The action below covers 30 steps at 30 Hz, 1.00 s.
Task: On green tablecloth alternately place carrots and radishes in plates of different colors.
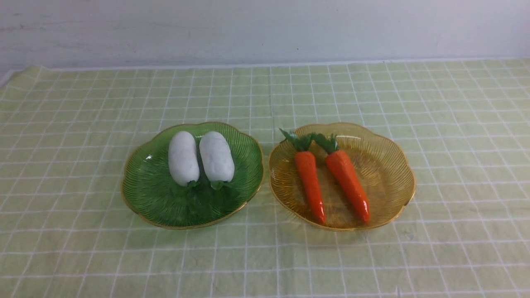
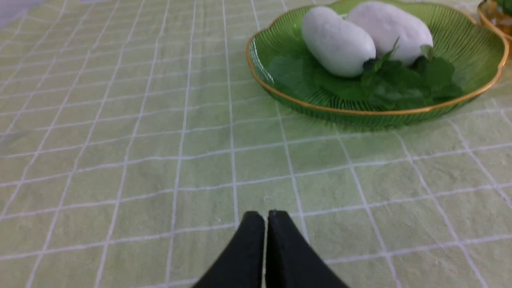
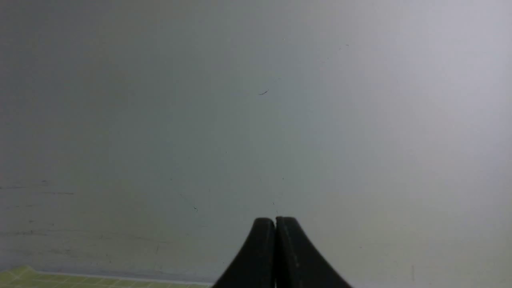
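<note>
Count: 2 plates, 2 radishes, 2 carrots, 1 green tablecloth [image 1: 74, 136], 2 claws; no brand, label or writing readable on any of it.

Green plate [image 1: 149, 186] holds both radishes; left radish [image 1: 183, 158] & right radish [image 1: 216, 156] lie side by side, nearly touching, leaves toward the robot, spread flat on the plate floor. Amber plate [image 1: 393, 178] sits just beside the green one, rims close but apart; it holds both carrots; left carrot [image 1: 310, 182] & right carrot [image 1: 348, 180] lie near-parallel, not touching along the bodies, leafy tops at the far end & close together, points toward the robot.

Left claw [image 2: 266, 215]: black tips pressed together, nothing between them; sits low over bare cloth. Rel. to this claw the green plate is ahead & off to one side, well apart; radishes in it w/ leaves facing the claw; a sliver of the amber plate shows just past the green rim, further from the claw.

Right claw [image 3: 275, 221]: tips together too, nothing held; it points at a plain grey-white wall [image 3: 256, 120]; only a corner of cloth shows below it, so where the plates lie rel. to this claw can't be told from its own view.

Neither claw nor arm shows in the front view.
</note>
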Tool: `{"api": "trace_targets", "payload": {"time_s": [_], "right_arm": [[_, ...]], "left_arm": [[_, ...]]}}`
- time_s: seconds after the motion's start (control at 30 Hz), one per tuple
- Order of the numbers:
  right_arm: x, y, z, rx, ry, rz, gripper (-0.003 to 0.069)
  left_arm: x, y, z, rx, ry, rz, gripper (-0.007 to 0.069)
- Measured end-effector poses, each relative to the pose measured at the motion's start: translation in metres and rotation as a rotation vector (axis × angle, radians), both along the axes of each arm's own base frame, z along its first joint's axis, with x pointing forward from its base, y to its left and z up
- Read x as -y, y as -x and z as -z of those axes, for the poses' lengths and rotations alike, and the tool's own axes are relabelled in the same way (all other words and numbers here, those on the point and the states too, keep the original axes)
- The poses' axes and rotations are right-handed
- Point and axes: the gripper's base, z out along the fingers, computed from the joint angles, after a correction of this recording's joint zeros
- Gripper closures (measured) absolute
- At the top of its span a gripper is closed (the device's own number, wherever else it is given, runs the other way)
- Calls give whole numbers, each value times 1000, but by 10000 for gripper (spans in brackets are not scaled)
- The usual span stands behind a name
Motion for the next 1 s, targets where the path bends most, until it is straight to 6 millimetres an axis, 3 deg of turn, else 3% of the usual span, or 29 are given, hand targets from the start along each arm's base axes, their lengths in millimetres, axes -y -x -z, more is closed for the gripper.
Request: {"api": "trace_targets", "payload": {"time_s": [0.9, 1.0], "right_arm": [[0, 0, 0, -2, 0, 0, 673], [0, 0, 1, 5, 66, 23, 673]], "left_arm": [[0, 0, 0, 1, 0, 2, 632], [0, 0, 0, 1, 0, 2, 632]]}}
